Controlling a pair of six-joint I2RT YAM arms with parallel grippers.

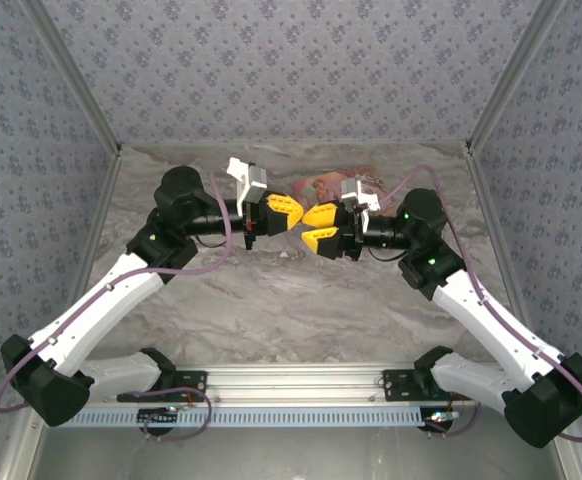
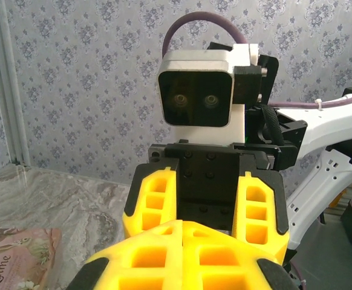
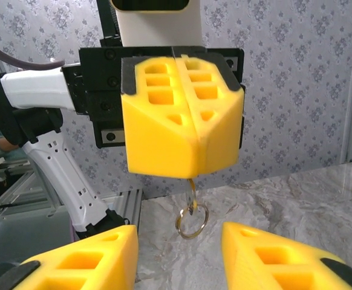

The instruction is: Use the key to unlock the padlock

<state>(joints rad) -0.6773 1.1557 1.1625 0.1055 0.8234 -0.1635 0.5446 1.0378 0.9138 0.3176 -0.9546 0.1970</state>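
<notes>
Left claw (image 3: pixel 185 121) clamped on key (image 3: pixel 192 187), ring (image 3: pixel 192 221) dangling, right claw (image 1: pixel 321 227) parted

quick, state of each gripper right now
left gripper: shut on the key
right gripper: open, holding nothing

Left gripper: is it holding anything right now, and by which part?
Yes. The left gripper is shut on the key, pinching its upper end between the fingertips; its ring hangs free below.

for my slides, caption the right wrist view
left claw shut on the key, ring dangling, facing the open right claw
</notes>
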